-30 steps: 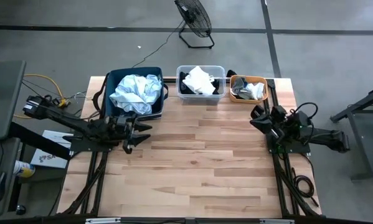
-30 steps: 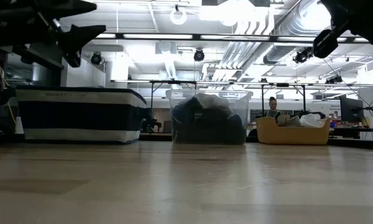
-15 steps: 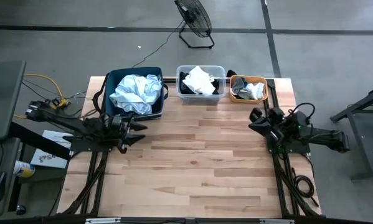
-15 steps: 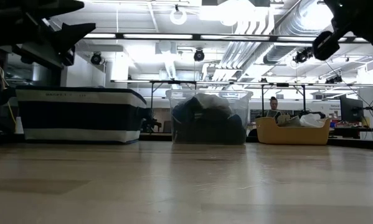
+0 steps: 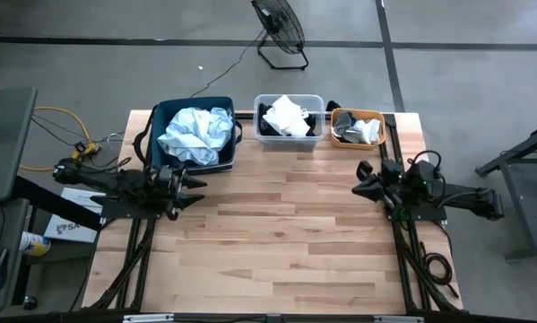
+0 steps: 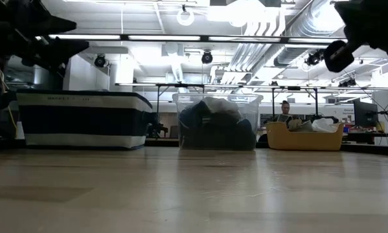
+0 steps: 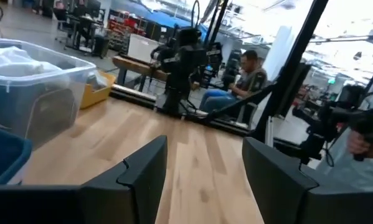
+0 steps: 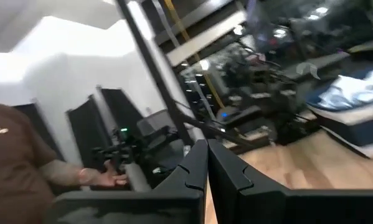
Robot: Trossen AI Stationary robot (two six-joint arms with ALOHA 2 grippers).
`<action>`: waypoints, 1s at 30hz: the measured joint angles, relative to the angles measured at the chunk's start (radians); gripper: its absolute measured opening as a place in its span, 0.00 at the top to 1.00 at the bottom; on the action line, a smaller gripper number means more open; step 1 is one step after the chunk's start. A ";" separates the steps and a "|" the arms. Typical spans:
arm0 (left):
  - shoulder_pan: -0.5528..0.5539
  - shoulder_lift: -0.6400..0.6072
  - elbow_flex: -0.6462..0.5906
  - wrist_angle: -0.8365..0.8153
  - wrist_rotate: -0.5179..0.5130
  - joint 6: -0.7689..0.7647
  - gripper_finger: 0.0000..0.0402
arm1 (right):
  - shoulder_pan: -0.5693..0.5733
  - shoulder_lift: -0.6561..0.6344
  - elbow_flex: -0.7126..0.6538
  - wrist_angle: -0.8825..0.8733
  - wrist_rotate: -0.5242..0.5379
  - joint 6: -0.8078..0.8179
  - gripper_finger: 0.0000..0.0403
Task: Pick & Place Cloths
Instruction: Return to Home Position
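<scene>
The cloths sit in three containers along the table's far edge. A pale blue garment [image 5: 194, 133] is heaped in the navy bin [image 5: 160, 115]. White and dark pieces [image 5: 286, 117] fill the clear tub, and grey and white small pieces [image 5: 358, 131] lie in the orange tub. My left gripper [image 5: 196, 187] hovers open just near of the navy bin, with nothing between its fingers [image 7: 205, 180]. My right gripper [image 5: 359, 188] hovers shut and empty at the table's right side, near of the orange tub; its fingers meet [image 8: 206, 168].
Bare wooden tabletop [image 5: 286, 242] spreads between and near of both arms. The clear tub [image 6: 216, 123] and orange tub [image 6: 304, 137] stand right of the navy bin [image 6: 83, 120]. A floor fan [image 5: 281, 31] stands beyond the table. A seated person [image 7: 248, 78] and another person's hand [image 8: 105, 179] show in the room.
My left arm has drawn back toward the table's left edge, its gripper staying open above the table. My right gripper has shifted a little toward the table's left and near side. The cloths have not moved.
</scene>
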 joint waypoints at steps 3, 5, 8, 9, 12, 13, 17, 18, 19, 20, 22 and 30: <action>0.000 0.012 0.004 -0.002 -0.010 -0.005 0.49 | 0.000 0.001 0.000 -0.024 0.071 0.021 0.99; 0.000 0.012 0.004 -0.025 -0.012 -0.014 0.49 | 0.000 0.005 0.000 -0.035 0.150 0.050 0.99; 0.000 0.008 0.004 -0.028 -0.012 -0.015 0.49 | 0.001 0.011 0.000 -0.067 0.254 0.083 0.99; 0.000 0.008 0.004 -0.033 -0.013 -0.015 0.49 | 0.001 0.011 0.000 -0.066 0.285 0.086 0.99; 0.000 0.010 0.005 -0.067 -0.015 -0.015 0.49 | 0.016 0.015 0.000 -0.057 0.304 -0.011 0.99; 0.000 0.009 0.005 -0.076 -0.015 -0.015 0.49 | 0.022 0.015 0.000 -0.057 0.300 -0.050 0.99; 0.000 0.010 0.006 -0.095 -0.014 -0.015 0.49 | 0.029 0.015 0.000 -0.055 0.311 -0.141 0.99; 0.000 0.010 0.006 -0.097 -0.012 -0.015 0.49 | 0.029 0.015 0.000 -0.070 0.306 -0.149 0.99; 0.000 0.009 0.006 -0.098 -0.012 -0.015 0.49 | 0.029 0.015 0.000 -0.092 0.300 -0.152 0.99; 0.000 0.009 0.006 -0.099 -0.012 -0.015 0.49 | 0.029 0.015 0.000 -0.113 0.295 -0.153 0.99; 0.000 0.009 0.006 -0.101 -0.011 -0.015 0.49 | 0.029 0.016 0.000 -0.156 0.283 -0.157 0.99; 0.000 0.009 0.007 -0.105 -0.012 -0.015 0.49 | 0.029 0.016 -0.001 -0.222 0.280 -0.186 0.99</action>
